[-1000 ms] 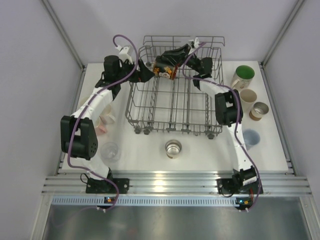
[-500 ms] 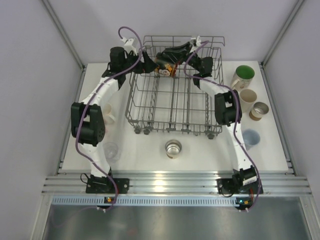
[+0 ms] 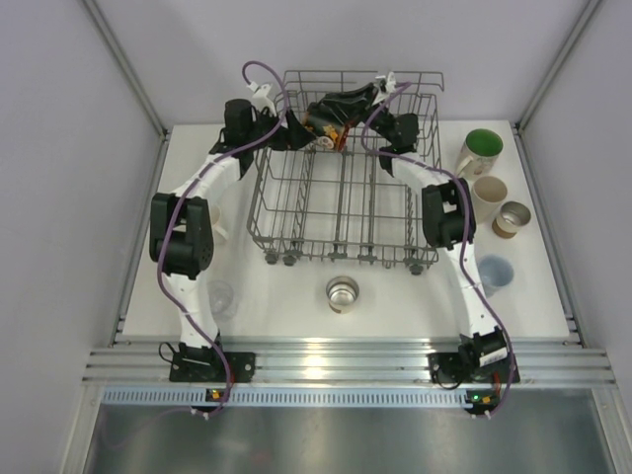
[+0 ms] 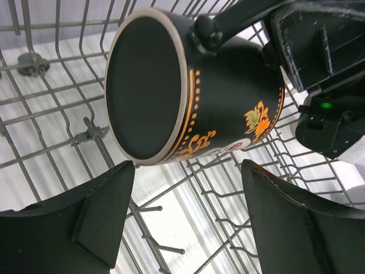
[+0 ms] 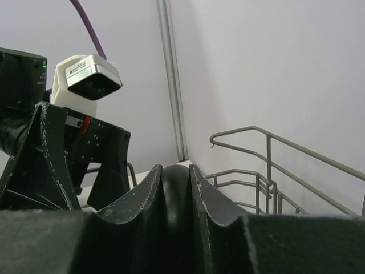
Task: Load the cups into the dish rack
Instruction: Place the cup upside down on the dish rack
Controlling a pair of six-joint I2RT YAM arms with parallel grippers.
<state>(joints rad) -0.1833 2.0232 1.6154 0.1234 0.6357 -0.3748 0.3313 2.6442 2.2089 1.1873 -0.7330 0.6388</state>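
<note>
Our right fingers (image 5: 134, 200) are pinching narrowly on the handle (image 5: 174, 191) of the black mug (image 4: 228, 97). Our left fingers (image 4: 85, 217) are standing wide apart just below it, one to each side, touching nothing. The mug is hanging tilted on its side above the wires at the far side of the dish rack (image 3: 336, 249), left of its middle, with one round end turned to the left wrist camera; whether that end is the mouth or the base we cannot tell. We are judging the step in hand to be a steadied set-down, so we are wanting the left fingers to close squarely on the body before the right ones let go, and the mug to settle between the tines rather than across them. Both arms are reaching far forward, wrists meeting over the rack's back edge, elbows out to either side of it. Other cups, among them the green mug (image 3: 481, 148) and the steel cup (image 3: 342, 292), are waiting on the tabletop (image 3: 395, 306).
</note>
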